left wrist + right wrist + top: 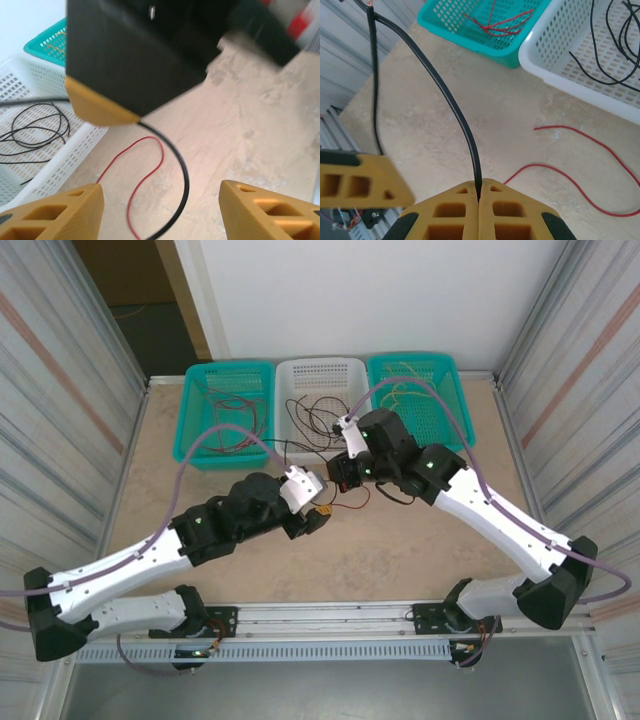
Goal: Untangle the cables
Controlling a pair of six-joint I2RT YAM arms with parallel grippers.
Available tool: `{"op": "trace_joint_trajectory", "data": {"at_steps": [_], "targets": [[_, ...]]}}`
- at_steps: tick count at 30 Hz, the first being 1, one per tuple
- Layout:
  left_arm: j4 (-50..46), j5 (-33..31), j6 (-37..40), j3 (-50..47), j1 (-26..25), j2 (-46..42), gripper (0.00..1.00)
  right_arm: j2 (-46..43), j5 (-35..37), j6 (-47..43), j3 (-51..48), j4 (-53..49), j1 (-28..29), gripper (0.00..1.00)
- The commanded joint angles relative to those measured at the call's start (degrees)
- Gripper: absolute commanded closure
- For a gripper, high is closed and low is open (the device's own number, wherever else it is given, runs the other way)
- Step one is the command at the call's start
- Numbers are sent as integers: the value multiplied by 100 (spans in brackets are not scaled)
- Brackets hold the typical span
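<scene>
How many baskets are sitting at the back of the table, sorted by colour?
Teal baskets: 2 (left teal basket, right teal basket)
White basket: 1
Total: 3

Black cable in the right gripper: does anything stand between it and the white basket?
Nothing visible blocks the way. The right gripper is shut on the black cable, and between it and the white basket there is bare table with one red cable lying flat, which a lifted cable should probably clear.
</scene>
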Motion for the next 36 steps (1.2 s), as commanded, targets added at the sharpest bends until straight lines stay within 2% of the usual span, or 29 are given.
{"op": "trace_joint_trajectory", "data": {"at_steps": [1,7,10,14,18,21,23,29,33,36], "targets": [[69,-315,528,-31,-37,75,35,-287,-459,-10,84,153,-125,100],[291,-542,667,-199,-42,160,37,-508,-849,240,43,341,-376,100],[361,-570,614,-246,-42,182,49,-605,-1026,437,-36,525,-512,100],[501,-561,289,-274,-49,128,71,-726,-1137,758,-180,854,-649,100],[760,-408,-266,-296,-53,38,82,-809,-1115,1360,-457,1492,-665,100],[989,-168,-785,-343,-56,-11,83,-871,-1006,1993,-825,2175,-667,100],[1230,-24,-1046,-458,-58,-50,75,-883,-921,2331,-990,2534,-667,100],[1518,-211,-1361,-654,-63,-84,68,-833,-901,2881,-1107,3027,-663,100],[1467,-393,-1375,-625,-58,34,69,-793,-980,3104,-1116,3150,-651,100],[1484,-506,-1403,-603,-57,72,73,-811,-954,3224,-1180,3226,-629,100]]}}
